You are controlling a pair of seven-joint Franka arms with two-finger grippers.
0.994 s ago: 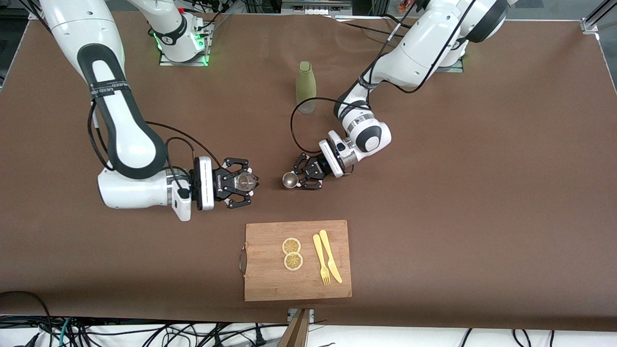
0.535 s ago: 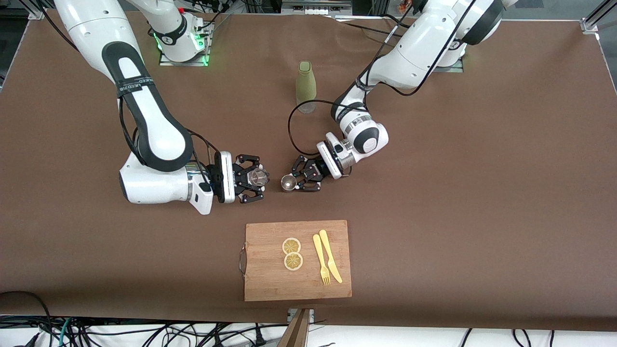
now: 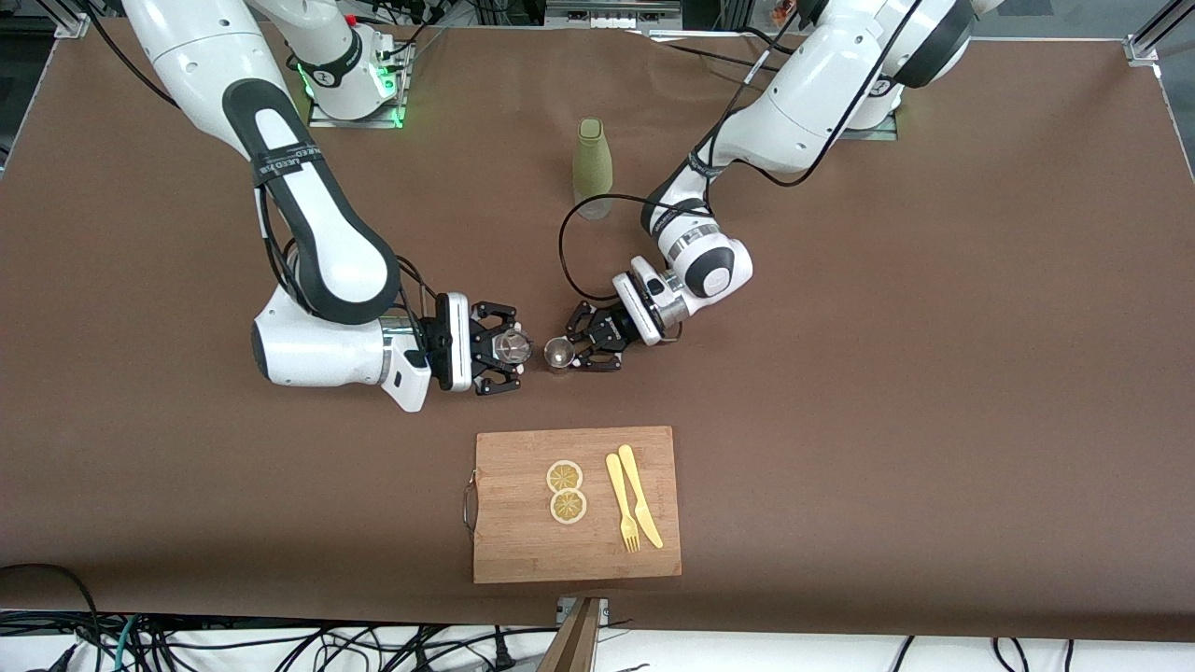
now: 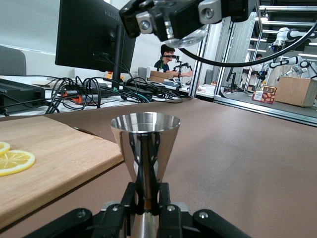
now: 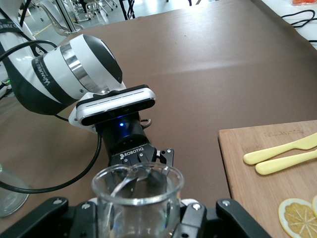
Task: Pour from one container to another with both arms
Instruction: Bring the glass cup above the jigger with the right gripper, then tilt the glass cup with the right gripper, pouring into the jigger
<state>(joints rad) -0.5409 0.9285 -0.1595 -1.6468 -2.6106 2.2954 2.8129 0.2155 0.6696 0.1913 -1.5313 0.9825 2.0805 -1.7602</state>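
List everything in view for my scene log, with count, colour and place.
Jigger: 1, silver, upright in the left gripper.
Tumbler: 1, clear, in the right gripper, beside the jigger.
Bottle: 1, olive-green, farther from the front camera than the jigger.
Cutting board: 1, wooden, nearer the camera.
Lemon slices: 2, yellow, on the board.
Fork and knife: 1 each, yellow, on the board.
Left gripper: 1, black, shut on the jigger.
Right gripper: 1, black, shut on the tumbler.
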